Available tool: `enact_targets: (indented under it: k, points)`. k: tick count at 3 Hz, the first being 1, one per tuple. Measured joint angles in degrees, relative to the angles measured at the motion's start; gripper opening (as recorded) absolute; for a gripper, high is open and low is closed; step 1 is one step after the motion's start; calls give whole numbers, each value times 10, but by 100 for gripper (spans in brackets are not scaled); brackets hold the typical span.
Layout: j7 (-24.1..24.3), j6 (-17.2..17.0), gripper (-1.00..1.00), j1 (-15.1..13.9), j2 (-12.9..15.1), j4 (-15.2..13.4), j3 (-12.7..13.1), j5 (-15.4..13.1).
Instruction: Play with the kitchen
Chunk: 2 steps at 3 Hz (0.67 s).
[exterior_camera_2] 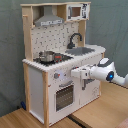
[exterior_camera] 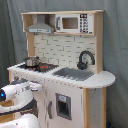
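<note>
1 tall white and light-wood toy kitchen (exterior_camera_2: 50,75) stands on the wooden surface (exterior_camera_2: 95,115). The pincer (exterior_camera_2: 74,73) sits at its front panel beside the knobs (exterior_camera_2: 59,75); its opening cannot be told. Advance slowly and squarely, avoiding the small metal pot (exterior_camera_2: 46,56).

Tall white and light-wood toy kitchen (exterior_camera: 75,95) (exterior_camera_2: 47,80); dotted white backsplash (exterior_camera_2: 55,37); black curved faucet (exterior_camera: 85,59); grey sink basin (exterior_camera: 74,73); white robot arm (exterior_camera_2: 102,72), blue-ringed joint; grey backdrop.
</note>
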Motion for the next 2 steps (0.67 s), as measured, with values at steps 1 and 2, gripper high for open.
enact_targets:
  k: [1,2]
  points:
    - [-59,0,-100,0,0,0,0,0]
    - [-119,-1,-100,0,0,1,0,0]
